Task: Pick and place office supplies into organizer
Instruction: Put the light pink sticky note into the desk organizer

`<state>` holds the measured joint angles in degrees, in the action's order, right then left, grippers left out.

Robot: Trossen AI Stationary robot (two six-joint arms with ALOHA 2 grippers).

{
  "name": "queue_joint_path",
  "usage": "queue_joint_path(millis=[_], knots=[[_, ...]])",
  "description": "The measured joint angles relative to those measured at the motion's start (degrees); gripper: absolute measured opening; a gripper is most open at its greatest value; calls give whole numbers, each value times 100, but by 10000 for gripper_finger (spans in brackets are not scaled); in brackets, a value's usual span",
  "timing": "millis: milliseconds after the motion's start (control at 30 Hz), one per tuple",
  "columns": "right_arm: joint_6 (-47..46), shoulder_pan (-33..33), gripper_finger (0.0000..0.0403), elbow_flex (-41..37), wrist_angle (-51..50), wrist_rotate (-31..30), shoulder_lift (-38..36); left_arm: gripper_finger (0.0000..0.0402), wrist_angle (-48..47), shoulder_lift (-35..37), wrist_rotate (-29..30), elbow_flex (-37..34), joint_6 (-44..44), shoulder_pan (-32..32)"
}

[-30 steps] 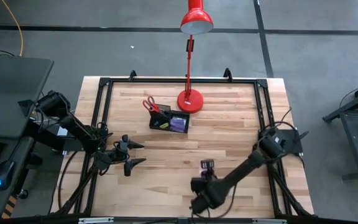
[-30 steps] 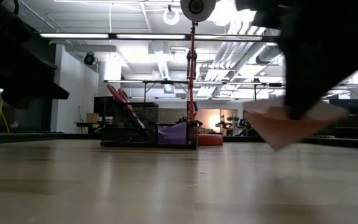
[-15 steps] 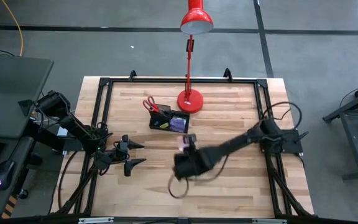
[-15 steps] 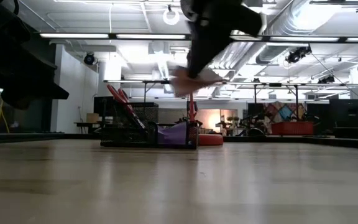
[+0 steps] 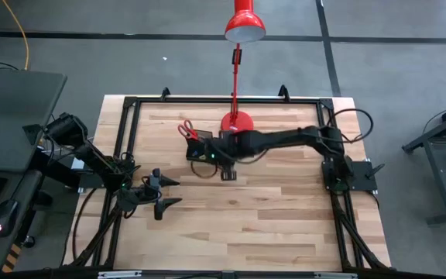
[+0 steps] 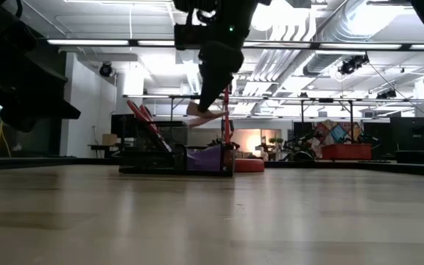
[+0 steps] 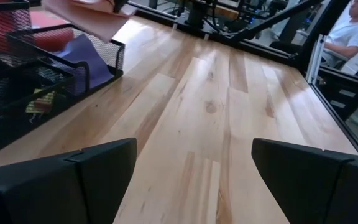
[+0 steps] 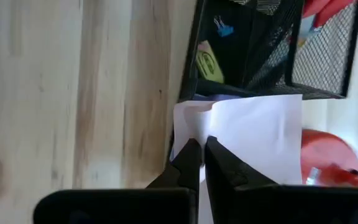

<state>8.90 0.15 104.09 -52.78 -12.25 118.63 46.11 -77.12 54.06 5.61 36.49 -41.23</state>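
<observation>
The right hand, pinching a pink sticky-note pad, had swung across the counter to hover above the organizer directly beneath it; release looked next. The left hand waited, spread.

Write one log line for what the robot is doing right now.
right claw: shut on pale pink square sticky-note pad | position: above black wire-mesh organizer | left claw: open, waiting

Bright ceiling glare, backlit silhouettes, soft wrist-view blur.
</observation>
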Motion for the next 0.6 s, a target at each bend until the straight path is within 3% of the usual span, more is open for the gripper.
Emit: queue_joint_path(millis=[133,300,467,600], knots=[[-38,-427,0,0,94,754,58,312,2,-2,-163,0,4,0],[10,-687,0,-2,198,834,113,312,2,-1,-251,0,92,-1],[-106,-816,0,0,366,1426,266,312,1,0,-252,0,154,-1],[-87,-822,0,0,291,1265,474,312,40,0,-270,1,184,0]])
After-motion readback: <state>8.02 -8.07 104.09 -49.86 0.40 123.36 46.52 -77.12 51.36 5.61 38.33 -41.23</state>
